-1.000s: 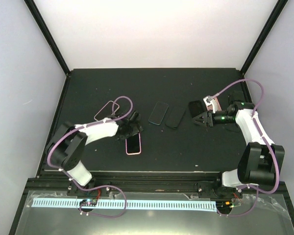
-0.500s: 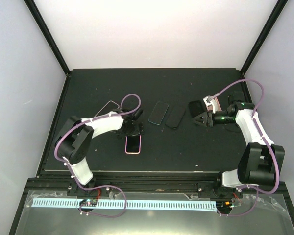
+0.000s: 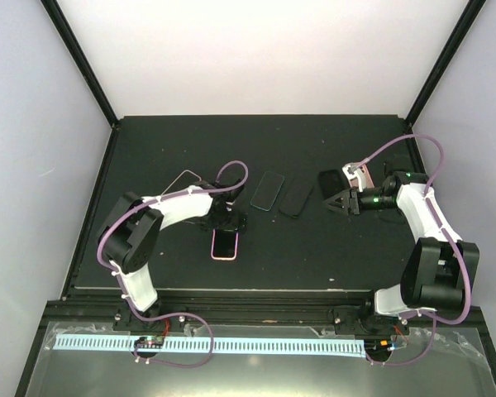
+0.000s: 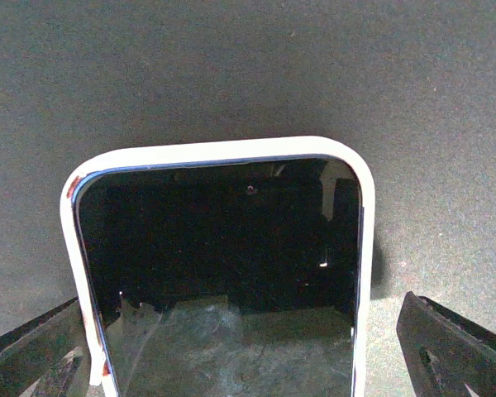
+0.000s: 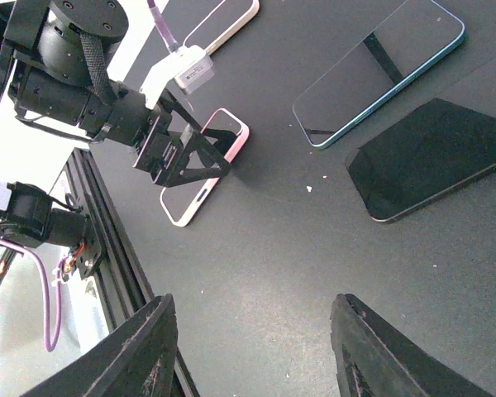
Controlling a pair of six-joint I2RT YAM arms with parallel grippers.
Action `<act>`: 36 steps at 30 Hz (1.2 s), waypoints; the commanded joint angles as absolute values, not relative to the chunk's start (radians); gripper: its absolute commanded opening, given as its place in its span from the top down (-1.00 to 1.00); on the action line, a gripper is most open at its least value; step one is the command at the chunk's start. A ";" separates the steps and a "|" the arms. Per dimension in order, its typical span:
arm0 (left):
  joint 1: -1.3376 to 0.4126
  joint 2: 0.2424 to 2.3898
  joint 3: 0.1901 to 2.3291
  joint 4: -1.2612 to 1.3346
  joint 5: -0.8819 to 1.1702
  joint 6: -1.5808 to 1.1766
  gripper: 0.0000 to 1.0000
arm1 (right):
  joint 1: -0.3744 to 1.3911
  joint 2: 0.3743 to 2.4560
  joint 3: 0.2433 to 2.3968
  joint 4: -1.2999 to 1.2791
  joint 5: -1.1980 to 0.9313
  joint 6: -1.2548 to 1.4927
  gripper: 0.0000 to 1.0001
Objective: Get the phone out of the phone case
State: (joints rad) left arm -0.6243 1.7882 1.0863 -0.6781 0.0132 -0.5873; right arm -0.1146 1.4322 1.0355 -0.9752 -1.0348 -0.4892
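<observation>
The phone (image 3: 224, 246) lies screen up in a pale pink phone case (image 4: 215, 150) on the black mat, near the front left. My left gripper (image 3: 226, 222) hangs over its far end, open, with a finger (image 4: 450, 351) on each side of the case and apart from it. The dark screen (image 4: 219, 248) fills the lower middle of the left wrist view. My right gripper (image 3: 336, 199) hovers open over bare mat at the right, holding nothing. In the right wrist view the cased phone (image 5: 202, 169) shows under the left gripper (image 5: 182, 153), far from the right gripper (image 5: 256, 347).
A phone in a teal case (image 3: 267, 190) and a black phone (image 3: 296, 198) lie side by side mid-mat. An empty clear case (image 3: 182, 184) lies behind the left arm. Another dark phone (image 3: 331, 180) and a pink item (image 3: 355, 175) sit by the right gripper.
The left arm has swung its forearm toward the back and turned the gripper to line up over the cased phone's far end. The right arm and the phones have stayed put.
</observation>
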 commanded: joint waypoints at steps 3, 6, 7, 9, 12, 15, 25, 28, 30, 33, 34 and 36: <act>-0.628 1.835 1.107 -0.738 0.078 -0.529 -0.98 | -0.115 1.423 1.048 -0.972 -1.062 -0.499 -0.05; -0.630 1.880 1.130 -0.802 0.080 -0.530 -0.98 | -0.116 1.427 1.050 -0.974 -1.064 -0.502 -0.05; -0.629 1.884 1.130 -0.814 0.076 -0.523 -0.98 | -0.116 1.428 1.050 -0.974 -1.065 -0.502 -0.05; -0.626 1.893 1.140 -0.845 0.050 -0.516 -0.98 | -0.117 1.431 1.051 -0.974 -1.067 -0.500 -0.05; -0.629 1.931 1.185 -0.894 0.028 -0.514 -0.95 | -0.116 1.436 1.050 -0.966 -1.063 -0.492 -0.05; -0.627 1.951 1.196 -0.888 0.034 -0.516 -0.82 | -0.117 1.430 1.048 -0.934 -1.015 -0.446 -0.05; -0.630 1.630 1.204 -0.865 0.015 -0.548 -0.49 | -0.027 1.356 1.100 -0.890 -0.887 -0.403 -0.05; -0.627 1.512 1.248 -0.824 -0.038 -0.611 -0.47 | 0.115 1.374 1.143 -0.872 -0.838 -0.364 -0.06; -0.625 1.459 1.271 -0.779 -0.064 -0.663 -0.47 | 0.190 1.397 1.174 -0.845 -0.819 -0.324 -0.07; -0.621 1.398 1.275 -0.684 -0.094 -0.743 -0.48 | 0.303 1.442 1.222 -0.785 -0.848 -0.235 -0.08; -0.622 1.382 1.272 -0.651 -0.098 -0.768 -0.48 | 0.323 1.449 1.240 -0.767 -0.855 -0.210 -0.08; -0.623 1.351 1.254 -0.590 -0.093 -0.809 -0.49 | 0.399 1.474 1.274 -0.734 -0.846 -0.175 -0.09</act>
